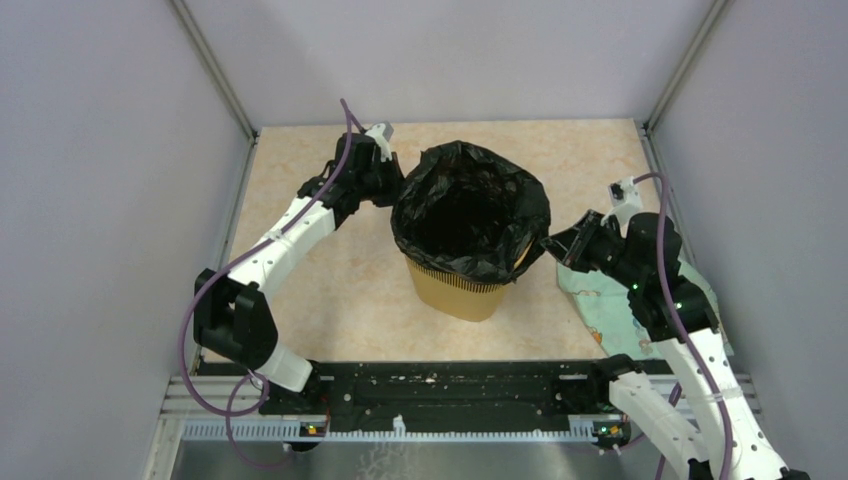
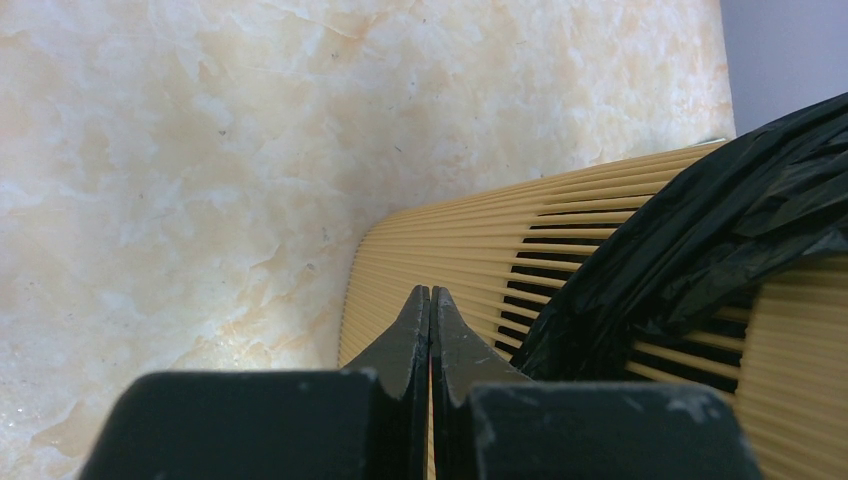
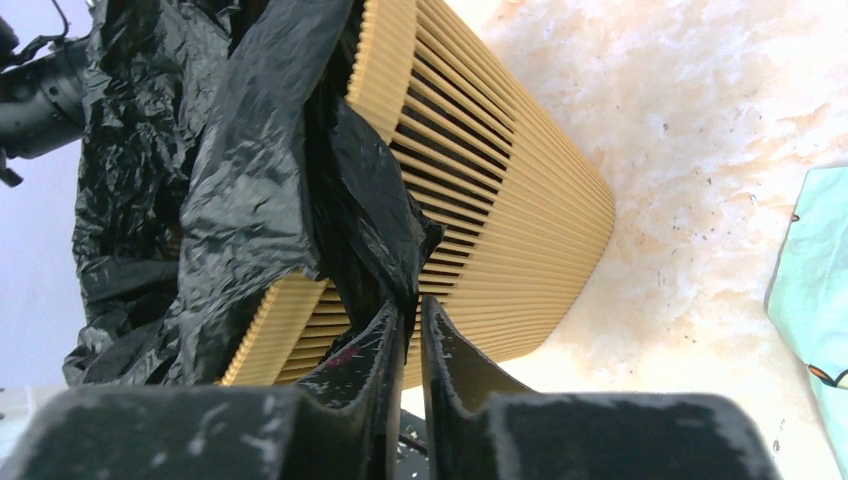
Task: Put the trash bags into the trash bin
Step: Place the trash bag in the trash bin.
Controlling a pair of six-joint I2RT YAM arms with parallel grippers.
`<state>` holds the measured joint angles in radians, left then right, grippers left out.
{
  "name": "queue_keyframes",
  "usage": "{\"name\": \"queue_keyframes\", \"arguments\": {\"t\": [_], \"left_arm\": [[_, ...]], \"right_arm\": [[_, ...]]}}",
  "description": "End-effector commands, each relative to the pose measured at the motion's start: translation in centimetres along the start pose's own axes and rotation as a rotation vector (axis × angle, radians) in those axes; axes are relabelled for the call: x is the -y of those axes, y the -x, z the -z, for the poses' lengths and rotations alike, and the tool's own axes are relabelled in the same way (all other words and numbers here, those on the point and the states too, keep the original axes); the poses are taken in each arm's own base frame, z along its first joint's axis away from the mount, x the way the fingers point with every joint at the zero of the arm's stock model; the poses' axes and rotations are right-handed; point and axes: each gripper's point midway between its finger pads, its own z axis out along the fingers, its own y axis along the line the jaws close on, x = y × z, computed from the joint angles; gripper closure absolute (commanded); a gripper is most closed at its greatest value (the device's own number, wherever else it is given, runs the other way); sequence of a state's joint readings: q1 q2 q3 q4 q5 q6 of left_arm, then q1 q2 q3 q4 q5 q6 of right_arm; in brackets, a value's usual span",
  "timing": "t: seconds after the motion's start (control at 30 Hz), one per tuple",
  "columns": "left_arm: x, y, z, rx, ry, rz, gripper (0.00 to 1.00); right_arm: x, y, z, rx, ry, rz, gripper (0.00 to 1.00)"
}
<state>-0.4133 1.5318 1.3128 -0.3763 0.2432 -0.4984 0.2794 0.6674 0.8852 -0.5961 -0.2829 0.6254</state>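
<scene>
The mustard-yellow trash bin (image 1: 455, 290) stands mid-table. A black trash bag (image 1: 470, 210) sits in it, its mouth open and folded out over the rim. My left gripper (image 1: 388, 172) is at the bag's left edge. In the left wrist view it (image 2: 430, 292) is shut with nothing between the fingers, beside the slotted bin wall (image 2: 450, 250) and the bag (image 2: 720, 210). My right gripper (image 1: 552, 243) is at the bag's right edge. In the right wrist view it (image 3: 412, 305) pinches a drawn-out fold of the bag (image 3: 370, 200) at its tips, outside the bin wall (image 3: 500, 200).
A pale green patterned cloth (image 1: 600, 300) lies on the table under my right arm; it also shows in the right wrist view (image 3: 815, 280). Grey walls enclose the table on three sides. A black rail (image 1: 450, 395) runs along the near edge.
</scene>
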Motion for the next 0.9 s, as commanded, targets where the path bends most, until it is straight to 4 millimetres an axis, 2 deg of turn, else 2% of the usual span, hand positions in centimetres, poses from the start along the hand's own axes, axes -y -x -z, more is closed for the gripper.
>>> {"name": "queue_keyframes", "arguments": {"t": [0.0, 0.1, 0.33, 0.57, 0.7, 0.87], "left_arm": [[1.2, 1.4, 0.1, 0.032, -0.037, -0.023, 1.0], [1.1, 1.3, 0.0, 0.032, -0.034, -0.024, 1.0], [0.8, 1.2, -0.1, 0.031, -0.023, -0.03, 1.0], [0.5, 0.8, -0.6, 0.021, -0.021, -0.027, 1.0], [0.5, 0.9, -0.6, 0.023, -0.017, -0.035, 1.0], [1.1, 2.7, -0.3, 0.041, -0.025, -0.067, 1.0]], "right_arm": [[0.2, 0.8, -1.1, 0.048, -0.001, -0.004, 0.94], [1.1, 0.2, -2.1, 0.035, -0.021, -0.011, 1.0], [3.7, -2.0, -3.7, -0.013, -0.083, -0.023, 1.0], [4.8, -3.1, -4.8, -0.044, -0.099, -0.029, 1.0], [4.9, -2.6, -4.9, -0.036, -0.12, -0.009, 1.0], [4.5, -1.1, -4.9, -0.019, -0.138, 0.024, 1.0]]}}
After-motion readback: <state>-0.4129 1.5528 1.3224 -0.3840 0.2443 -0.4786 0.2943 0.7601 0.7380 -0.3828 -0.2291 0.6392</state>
